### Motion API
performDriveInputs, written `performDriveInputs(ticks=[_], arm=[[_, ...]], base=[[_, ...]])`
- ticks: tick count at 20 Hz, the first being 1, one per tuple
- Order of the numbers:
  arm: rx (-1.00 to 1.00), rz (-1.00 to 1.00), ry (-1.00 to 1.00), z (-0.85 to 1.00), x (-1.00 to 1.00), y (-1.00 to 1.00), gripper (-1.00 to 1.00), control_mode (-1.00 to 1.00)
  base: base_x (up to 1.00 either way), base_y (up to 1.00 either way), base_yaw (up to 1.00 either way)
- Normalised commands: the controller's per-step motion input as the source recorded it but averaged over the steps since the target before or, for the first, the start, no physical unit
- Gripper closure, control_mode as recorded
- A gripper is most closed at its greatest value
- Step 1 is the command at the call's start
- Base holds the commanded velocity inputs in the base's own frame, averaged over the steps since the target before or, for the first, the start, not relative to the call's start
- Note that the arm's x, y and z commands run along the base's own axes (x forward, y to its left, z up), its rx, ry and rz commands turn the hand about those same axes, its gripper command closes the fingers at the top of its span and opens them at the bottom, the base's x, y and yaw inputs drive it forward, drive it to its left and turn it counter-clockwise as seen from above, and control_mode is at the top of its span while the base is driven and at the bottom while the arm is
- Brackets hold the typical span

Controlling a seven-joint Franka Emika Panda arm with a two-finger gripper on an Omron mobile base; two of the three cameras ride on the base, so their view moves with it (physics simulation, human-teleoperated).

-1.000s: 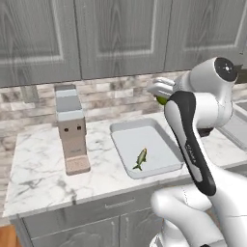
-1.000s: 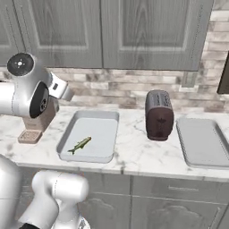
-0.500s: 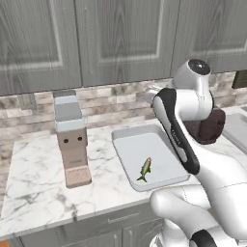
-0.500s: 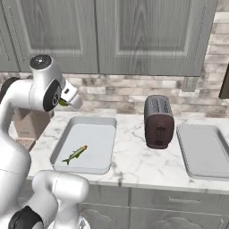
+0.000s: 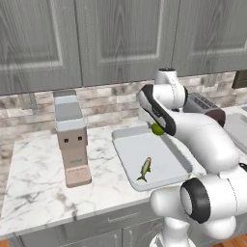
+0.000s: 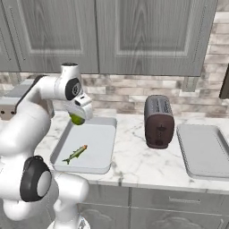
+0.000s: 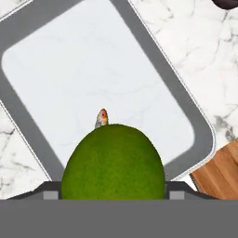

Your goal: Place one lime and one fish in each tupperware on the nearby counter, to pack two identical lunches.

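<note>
My gripper (image 6: 78,115) is shut on a green lime (image 6: 77,119), holding it above the back of the left tupperware (image 6: 96,138). In the left base view the lime (image 5: 157,129) hangs over the rear edge of that tupperware (image 5: 164,155). A small fish (image 6: 74,154) lies in the tray's front half, also at fish (image 5: 144,169). The hand view looks down past the lime (image 7: 113,162) into the tupperware (image 7: 93,69), with the fish head (image 7: 101,117) just peeking above the lime. A second tupperware (image 6: 203,150) lies on the counter (image 6: 134,156) to the right, with nothing in it.
A dark toaster (image 6: 158,120) stands between the two trays. A grey box-shaped appliance (image 5: 71,137) stands on the counter left of the tray. Grey cabinets hang above the brick backsplash. Wooden floor (image 7: 218,174) shows past the counter's front edge.
The arm has swung round and brought the lime down from high up to just over the tray with the fish. The whole picture has shifted slightly as the base moved.
</note>
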Motion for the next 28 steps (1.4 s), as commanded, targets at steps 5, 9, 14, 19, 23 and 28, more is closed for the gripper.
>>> performDriveInputs(ticks=[5,9,14,19,23,28], arm=[[0.00,0.00,0.25,-0.93,0.21,-0.05,1.00,-1.00],[0.00,0.00,0.02,-0.78,0.63,0.00,1.00,-1.00],[-0.05,-0.02,-0.02,-0.78,0.70,-0.05,1.00,-1.00],[-0.06,-0.02,-0.06,-0.76,0.63,-0.13,1.00,-1.00],[-0.04,-0.02,-0.02,-0.39,0.48,-0.15,-1.00,-1.00],[0.02,-0.02,-0.02,0.31,0.02,0.00,-1.00,-1.00]], base=[[0.00,0.00,0.00],[0.00,0.00,0.00],[0.00,0.00,0.00],[0.00,0.00,0.00],[0.00,0.00,0.00],[0.00,0.00,0.00]])
